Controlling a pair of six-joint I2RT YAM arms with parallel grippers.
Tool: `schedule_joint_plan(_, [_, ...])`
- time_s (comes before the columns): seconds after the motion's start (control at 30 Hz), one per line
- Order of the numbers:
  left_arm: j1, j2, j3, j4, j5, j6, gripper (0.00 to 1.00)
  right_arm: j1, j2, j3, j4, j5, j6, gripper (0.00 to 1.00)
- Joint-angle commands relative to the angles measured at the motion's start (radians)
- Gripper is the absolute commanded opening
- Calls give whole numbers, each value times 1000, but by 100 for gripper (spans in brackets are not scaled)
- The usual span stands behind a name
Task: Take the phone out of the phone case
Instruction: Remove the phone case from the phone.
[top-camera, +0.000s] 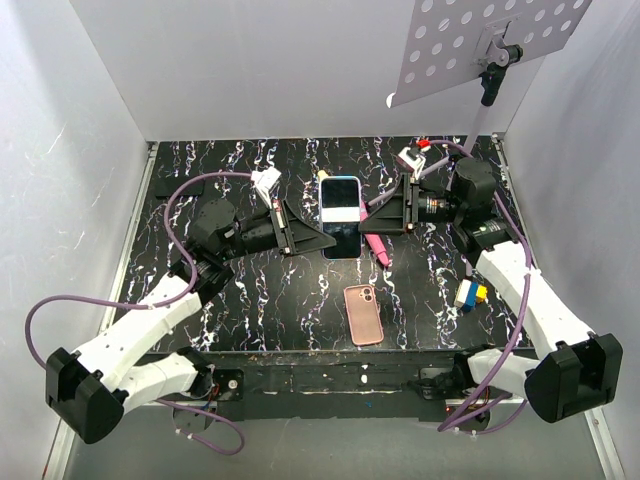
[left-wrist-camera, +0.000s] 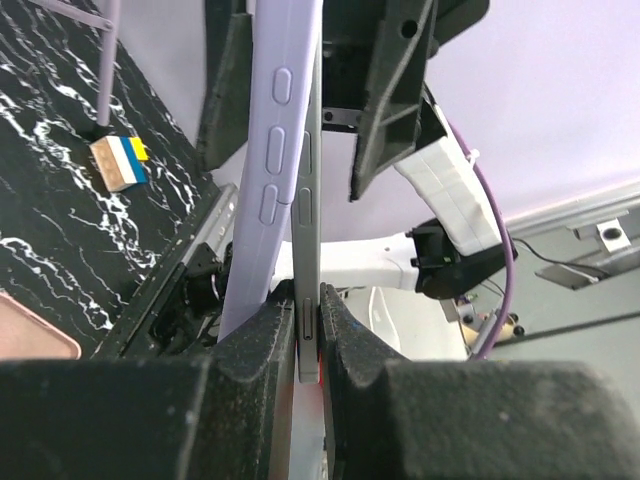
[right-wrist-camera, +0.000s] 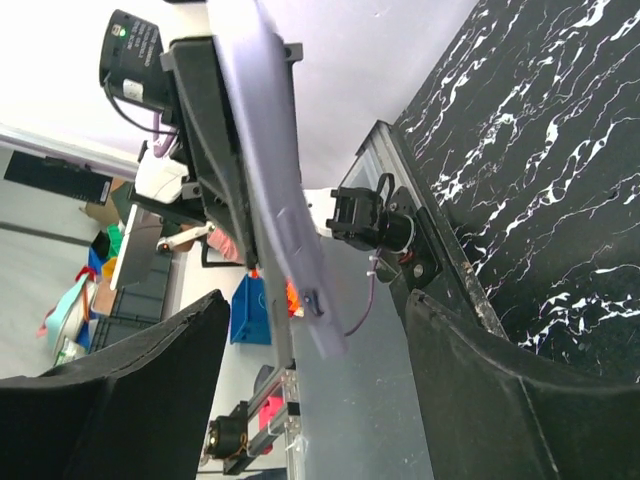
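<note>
Apparently left pincer (left-wrist-camera: 308, 335) clamps phone (top-camera: 340, 215).

- phone (top-camera: 340, 205), top view: too small to tell if it is one slab or two overlapping; the pale band across it is unreadable.
- Left wrist: the phone's near end is buried between the left gripper (left-wrist-camera: 308, 300) fingers (left-wrist-camera: 240, 400), far end cut by the top edge. The fingers are blurred.
- lavender piece (left-wrist-camera: 272, 150) beside it: foot hidden behind a finger, top cut off. Shell or separate handset, cannot tell.
- phone case (top-camera: 363, 313): inside visible from above. Left wrist catches only one corner at the left edge.
- right gripper (right-wrist-camera: 315, 305): fingers dark and blurred, roots cut by the bottom edge. The lavender piece runs out of the top edge here.
- striped block (top-camera: 470, 293): too small to identify.
</note>
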Motion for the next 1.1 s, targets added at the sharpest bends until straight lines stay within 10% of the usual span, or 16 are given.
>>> schedule_joint_plan(0.0, [29, -71, 36, -42, -111, 19, 0, -14, -32, 7, 85, -112, -8, 77])
schedule_joint_plan(0.4, [89, -97, -29, -33, -176, -165, 0, 13, -4, -68, 141, -26, 43, 51])
schedule_joint_plan(1.07, [95, -93, -56, 86, -162, -250, 0, 105, 32, -143, 277, 75, 132, 61])
